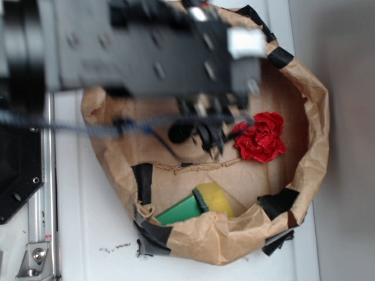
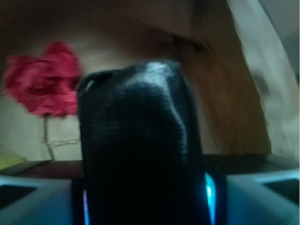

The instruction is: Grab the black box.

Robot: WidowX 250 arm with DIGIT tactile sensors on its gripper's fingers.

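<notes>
Gripper (image 1: 212, 136) hangs inside the brown paper nest (image 1: 313, 111), arm blurred across the top of the exterior view, fingers (image 1: 206, 139) pointing down toward the nest floor. The wrist view is nearly filled by one big dark glossy rounded shape rising from between the gripper's base blocks at the bottom corners; reads as the black box (image 2: 140, 145) pinched in the gripper, but the contact points are hidden and the frame is blurry, so the hold is likely, not certain. In the exterior view a small dark rounded blob (image 1: 180, 132) sits just left of the fingertips, touching or nearly so; can't tell if that is the box or part of the gripper. Finger spacing is not readable there, too blurred. Red paper flower (image 1: 261, 137) lies just right of the gripper on the nest floor; in the wrist view it shows upper left of the box, with a thin stem running down. The exterior view shows the green block (image 1: 179, 211) with yellow sponge (image 1: 215, 198) near the nest's front wall, well apart from the gripper, black tape patches (image 1: 142, 181) on the paper rim, and the white table (image 1: 88, 234).
</notes>
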